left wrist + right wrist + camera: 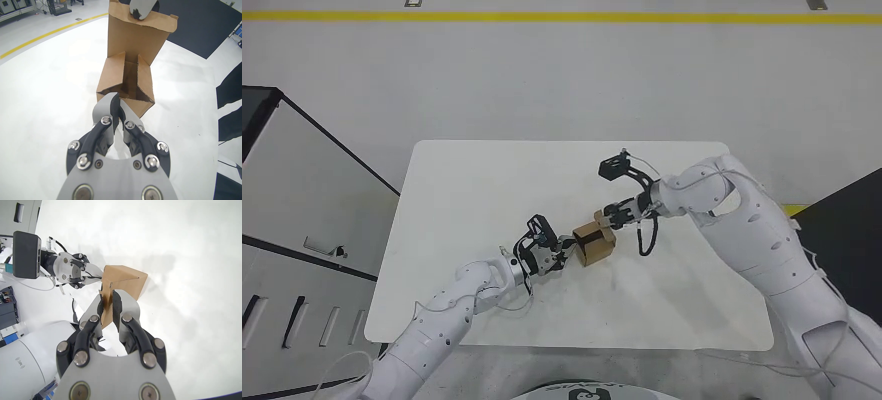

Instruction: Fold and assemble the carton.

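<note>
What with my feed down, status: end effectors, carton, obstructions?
Left end effector shut, tips at open end of carton. Right end effector closing on its long flap. Carton lying on table, side flaps half folded. Only end effectors touch it.

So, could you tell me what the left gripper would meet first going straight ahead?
The carton: the left gripper seems to pinch its open end's near rim, so contact is immediate.

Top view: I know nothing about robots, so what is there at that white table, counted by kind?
Cartons: 1, the brown carton, flaps not yet closed
Grippers: 2, the left gripper and the right gripper, the left with its jaws shut on the carton, the right with its jaws still closing on it
Tables: 1, the white table
Total: 4
</note>
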Motion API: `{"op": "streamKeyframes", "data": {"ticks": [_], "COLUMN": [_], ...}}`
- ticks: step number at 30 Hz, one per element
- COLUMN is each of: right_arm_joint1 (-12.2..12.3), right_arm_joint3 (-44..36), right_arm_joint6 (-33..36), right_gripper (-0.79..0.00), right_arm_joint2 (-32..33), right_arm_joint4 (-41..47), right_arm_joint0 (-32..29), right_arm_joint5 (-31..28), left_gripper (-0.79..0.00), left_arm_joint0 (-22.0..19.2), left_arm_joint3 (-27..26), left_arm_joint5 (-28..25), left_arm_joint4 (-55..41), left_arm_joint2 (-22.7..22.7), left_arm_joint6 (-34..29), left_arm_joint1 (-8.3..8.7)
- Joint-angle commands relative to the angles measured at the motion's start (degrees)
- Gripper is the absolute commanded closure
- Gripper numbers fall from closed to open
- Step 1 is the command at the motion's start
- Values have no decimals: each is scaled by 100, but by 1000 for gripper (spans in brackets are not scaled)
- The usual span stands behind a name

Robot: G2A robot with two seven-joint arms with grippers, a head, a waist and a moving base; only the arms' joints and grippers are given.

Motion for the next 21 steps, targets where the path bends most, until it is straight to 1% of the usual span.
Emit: {"op": "streamKeyframes", "data": {"ticks": [1, 2, 5, 7, 12, 14, 18, 19, 21], "right_arm_joint1": [-7, -10, -29, -43, -72, -81, -87, -85, -78], "right_arm_joint3": [-47, -66, -129, -163, -192, -188, -185, -190, -195], "right_arm_joint6": [45, 58, 111, 146, 235, 255, 287, 294, 308], "right_gripper": [-86, -37, -12, 0, 0, -34, -139, -142, -123], "right_arm_joint2": [-64, -89, -196, -258, -388, -421, -446, -441, -421], "right_arm_joint4": [-98, -135, -262, -307, -414, -423, -419, -419, -406], "right_arm_joint0": [32, 44, 100, 147, 234, 253, 271, 267, 256], "right_arm_joint5": [54, 72, 147, 189, 260, 280, 313, 314, 322], "left_gripper": [0, 0, 0, 0, 0, 0, 0, 0, 0], "left_arm_joint0": [0, 0, 0, 0, 0, 0, 0, 0, 0], "left_arm_joint3": [0, 0, 0, 0, 0, 0, 0, 0, 0], "left_arm_joint5": [0, 0, 0, 0, 0, 0, 0, 0, 0], "left_arm_joint4": [0, 0, 0, 0, 0, 0, 0, 0, 0], "left_arm_joint2": [0, 0, 0, 0, 0, 0, 0, 0, 0], "left_arm_joint6": [0, 0, 0, 0, 0, 0, 0, 0, 0], "left_arm_joint1": [0, 0, 0, 0, 0, 0, 0, 0, 0]}}
